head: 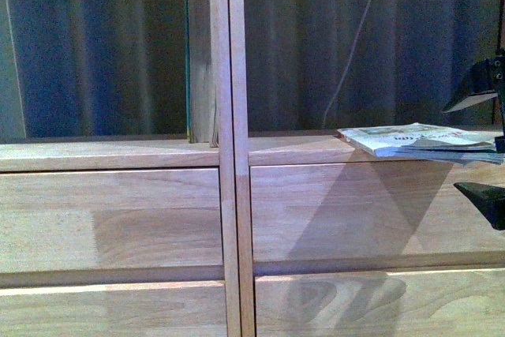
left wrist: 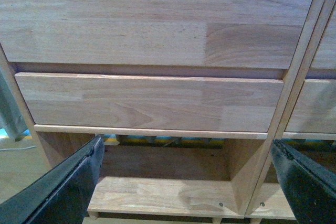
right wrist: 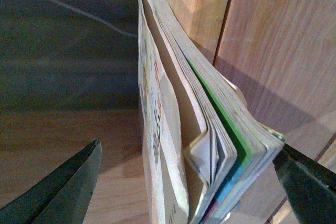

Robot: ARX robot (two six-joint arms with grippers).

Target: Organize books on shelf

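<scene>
At front ledge of pale wooden shelf's (head: 118, 155) right bay, seeing thin white paperback (head: 410, 140) flat and overhanging for access, straddled by wide-apart, unclamped right claw (head: 456, 147); left claw (left wrist: 186, 144) also spread, empty, parked low facing plain drawer fronts (left wrist: 152, 103).

Indoor room with plain storage furniture

A pale wood shelf (head: 235, 195) with plain drawer fronts (head: 110, 219) is standing before a grey-blue pleated backdrop (head: 102, 61), where a thin white cable (head: 351, 53) is hanging. A book (head: 199, 61) is standing in one bay and a paperback (head: 418, 141) is lying in the other. Nothing is showing whether it is a home, an office or a lab.
</scene>
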